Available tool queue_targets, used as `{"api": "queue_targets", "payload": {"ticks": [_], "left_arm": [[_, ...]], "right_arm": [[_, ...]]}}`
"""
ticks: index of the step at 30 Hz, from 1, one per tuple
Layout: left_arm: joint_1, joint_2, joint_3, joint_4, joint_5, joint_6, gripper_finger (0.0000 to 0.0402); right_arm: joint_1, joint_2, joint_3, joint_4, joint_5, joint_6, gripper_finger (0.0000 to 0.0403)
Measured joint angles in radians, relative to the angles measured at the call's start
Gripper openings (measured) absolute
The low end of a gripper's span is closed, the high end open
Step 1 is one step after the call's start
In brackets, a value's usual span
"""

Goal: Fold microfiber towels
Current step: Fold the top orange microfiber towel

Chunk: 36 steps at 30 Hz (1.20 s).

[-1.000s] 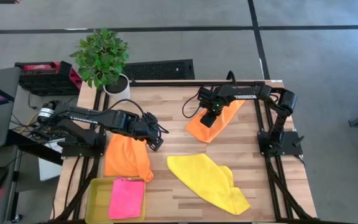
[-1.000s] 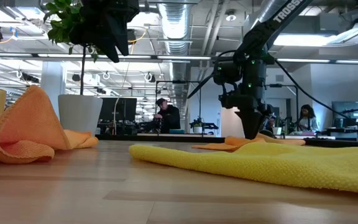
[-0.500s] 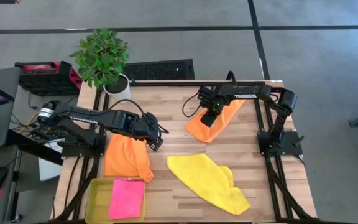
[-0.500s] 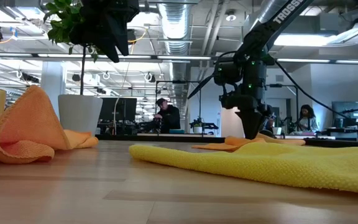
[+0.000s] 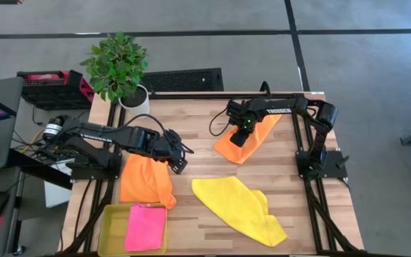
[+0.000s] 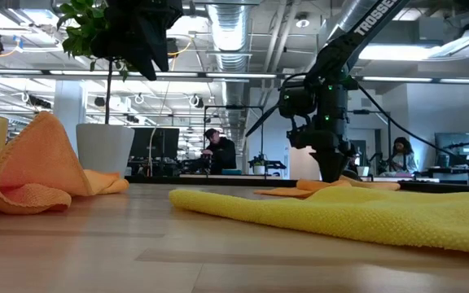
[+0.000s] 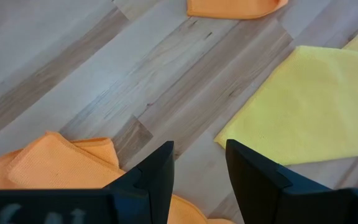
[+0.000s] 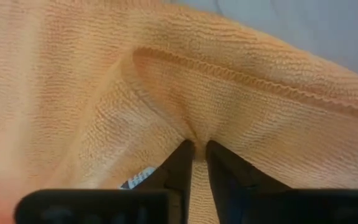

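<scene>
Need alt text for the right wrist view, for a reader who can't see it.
Close-up of the right gripper, its jaws nearly shut and pinching a ridge of an orange microfiber towel. The cloth fills almost the whole picture, with a stitched hem running across it.

Bright, even overhead light; soft shadows

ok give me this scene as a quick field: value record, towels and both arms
right fingers: pinched on a fold of the far orange towel
left fingers: open, empty, above the near orange towel
yellow towel: spread loose at the table's front, untouched
pink towel: lying in the yellow-green tray
potted plant: back left corner
</scene>
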Motion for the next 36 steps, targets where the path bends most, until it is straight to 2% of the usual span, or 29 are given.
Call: {"api": "queue_targets", "payload": {"ticks": [7, 12, 20, 29, 36], "left_arm": [[0.0, 0.0, 0.0, 0.0, 0.0, 0.0, 0.0137], [0.0, 0.0, 0.0, 0.0, 0.0, 0.0, 0.0137], [0.0, 0.0, 0.0, 0.0, 0.0, 0.0, 0.0137], [0.0, 0.0, 0.0, 0.0, 0.001, 0.0, 0.0137], [0.0, 0.0, 0.0, 0.0, 0.003, 0.0, 0.0137]], "right_arm": [[0.021, -0.005, 0.0, -0.01, 0.001, 0.0, 0.0016], [0.039, -0.005, 0.0, -0.011, 0.001, 0.0, 0.001], [0.039, -0.004, 0.0, -0.021, 0.0, 0.007, 0.0055], [0.047, -0.004, 0.0, -0.043, -0.007, 0.026, 0.0128], [0.045, -0.004, 0.0, -0.075, -0.026, 0.034, 0.0155]]}}
